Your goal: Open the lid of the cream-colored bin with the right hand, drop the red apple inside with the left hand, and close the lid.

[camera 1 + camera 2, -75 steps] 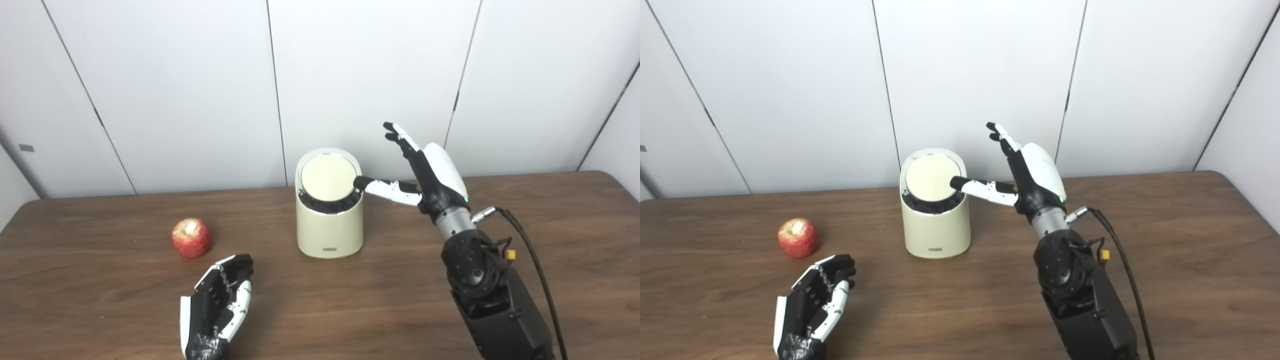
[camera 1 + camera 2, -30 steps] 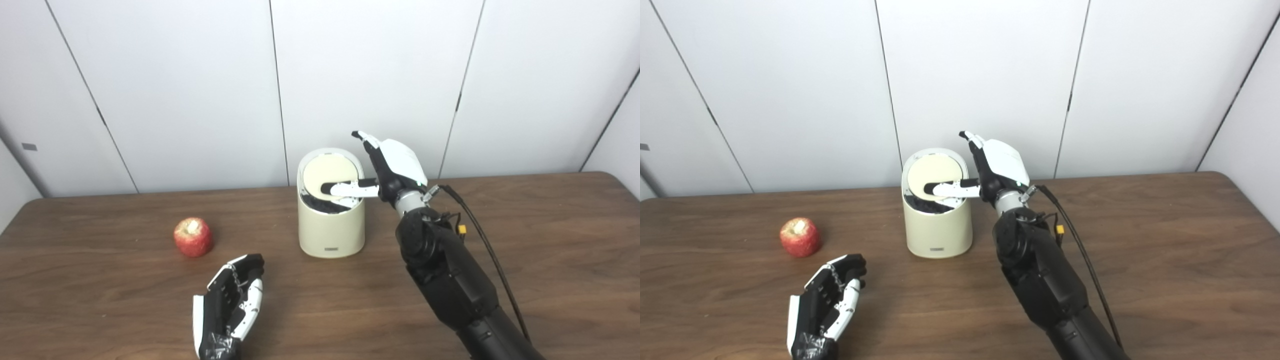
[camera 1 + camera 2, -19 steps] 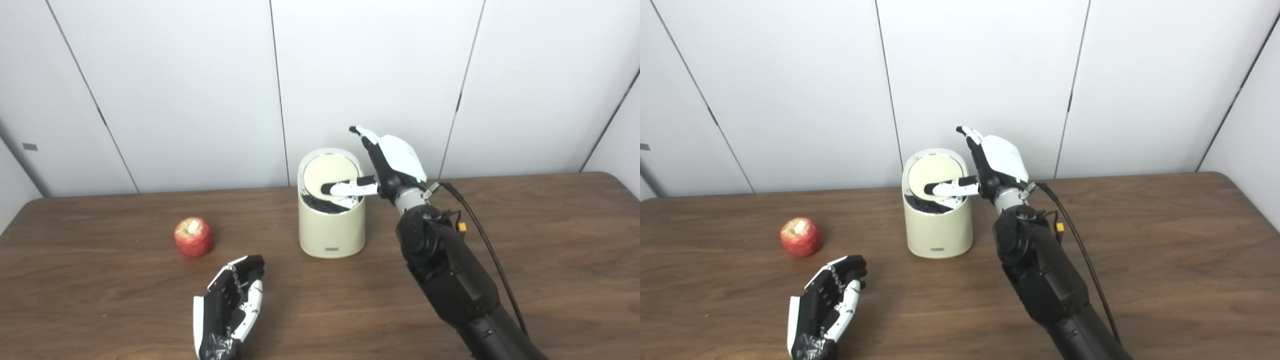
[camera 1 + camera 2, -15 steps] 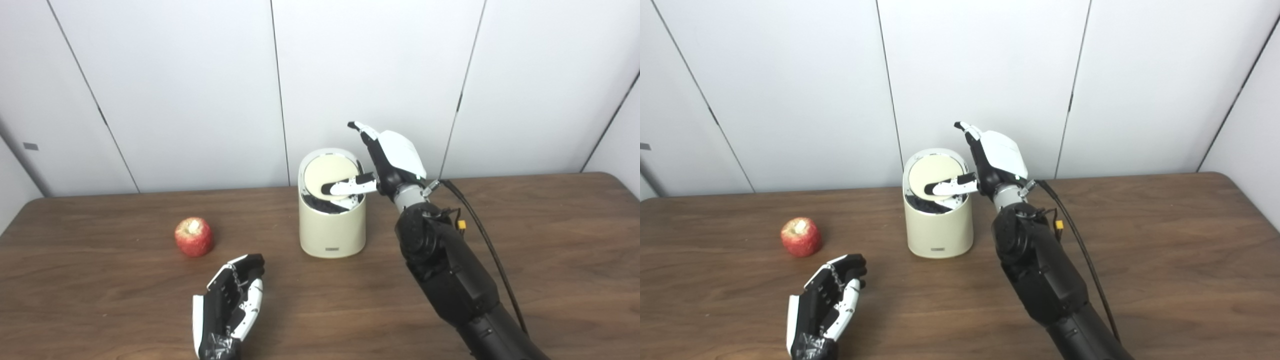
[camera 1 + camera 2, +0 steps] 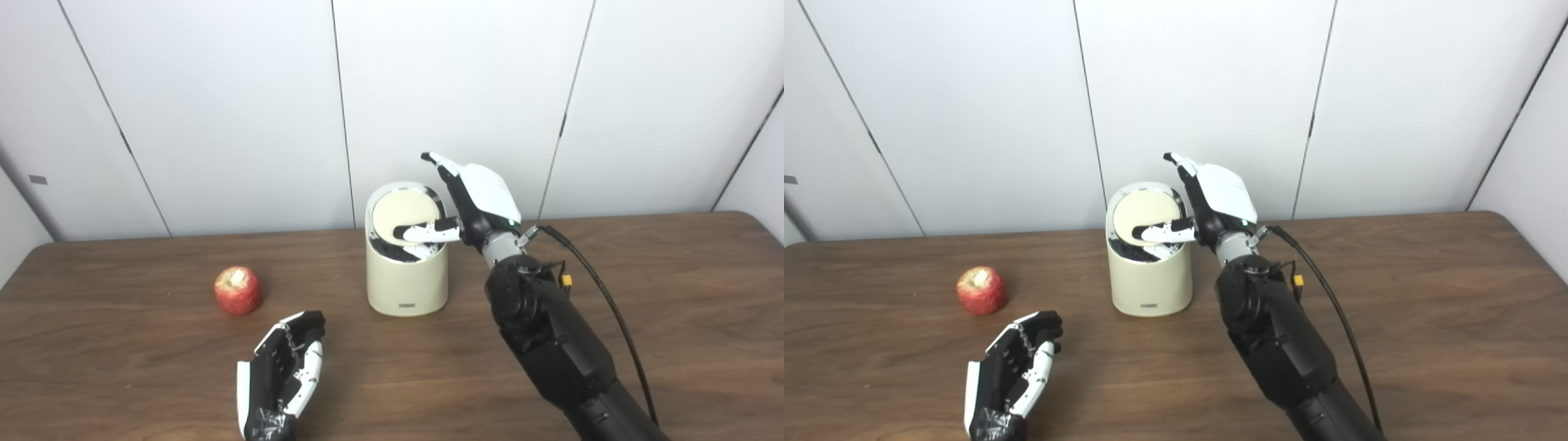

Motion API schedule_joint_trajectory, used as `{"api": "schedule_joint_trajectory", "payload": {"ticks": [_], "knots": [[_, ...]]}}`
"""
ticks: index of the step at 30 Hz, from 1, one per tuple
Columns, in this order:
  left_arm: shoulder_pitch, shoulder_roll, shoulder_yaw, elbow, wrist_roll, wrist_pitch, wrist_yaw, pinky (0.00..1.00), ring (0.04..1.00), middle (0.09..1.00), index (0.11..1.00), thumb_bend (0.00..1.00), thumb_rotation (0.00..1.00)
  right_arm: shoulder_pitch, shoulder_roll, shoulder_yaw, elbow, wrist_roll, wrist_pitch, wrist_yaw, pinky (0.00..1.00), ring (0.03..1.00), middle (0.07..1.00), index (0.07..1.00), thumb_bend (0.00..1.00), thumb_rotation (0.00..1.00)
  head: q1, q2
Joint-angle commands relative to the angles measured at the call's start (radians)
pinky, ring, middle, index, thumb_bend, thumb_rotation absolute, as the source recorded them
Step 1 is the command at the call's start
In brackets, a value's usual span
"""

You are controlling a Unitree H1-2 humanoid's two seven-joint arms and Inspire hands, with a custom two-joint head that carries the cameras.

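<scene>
The cream-colored bin [image 5: 405, 282] stands at the table's middle back. Its round lid [image 5: 401, 214] is shut, with a dark glossy rim along the front. My right hand [image 5: 474, 202] is at the bin's right side, open, with its thumb lying across the lid and its fingers raised behind the bin. The red apple [image 5: 237, 290] sits on the table to the left of the bin. My left hand [image 5: 280, 376] is held partly shut, fingers curled, near the front edge, below and right of the apple, apart from it.
The brown wooden table [image 5: 674, 343] stretches wide on both sides. A black cable [image 5: 606, 300] runs along my right forearm. White wall panels stand close behind the bin.
My right hand moved left from beside the bin so its thumb lies over the lid, and the lid is still shut. The left hand and apple stayed put.
</scene>
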Motion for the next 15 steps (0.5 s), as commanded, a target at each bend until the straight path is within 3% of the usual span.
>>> {"api": "schedule_joint_trajectory", "payload": {"ticks": [1,2,7,10,15], "knots": [[-0.024,-0.007,-0.005,-0.020,0.009,-0.029,-0.002,0.63,0.684,0.680,0.652,0.22,0.26,-0.021,-0.018,-0.009,-0.021,-0.009,-0.002,0.008,0.84,0.903,0.915,0.902,0.89,0.49,0.000,-0.002],[-0.025,-0.007,-0.005,-0.019,0.006,-0.030,-0.003,0.64,0.687,0.681,0.654,0.22,0.25,-0.019,-0.018,-0.011,-0.024,-0.006,-0.002,0.009,0.85,0.906,0.920,0.905,0.89,0.60,0.000,-0.002],[-0.029,-0.006,0.001,-0.011,-0.002,-0.032,-0.003,0.64,0.685,0.680,0.651,0.23,0.24,-0.006,-0.013,-0.040,-0.064,0.029,-0.002,0.025,0.84,0.907,0.933,0.920,0.93,0.88,-0.002,-0.009],[-0.029,-0.002,0.002,-0.011,0.002,-0.031,-0.003,0.63,0.686,0.681,0.651,0.22,0.24,0.003,-0.024,-0.055,-0.101,0.047,-0.015,0.038,0.84,0.914,0.940,0.929,0.97,0.98,-0.007,-0.012],[-0.028,0.002,0.005,-0.010,-0.001,-0.033,-0.006,0.64,0.686,0.680,0.651,0.22,0.24,0.030,-0.032,-0.086,-0.177,0.070,-0.023,0.037,0.80,0.913,0.937,0.928,1.00,1.00,-0.002,-0.012]]}}
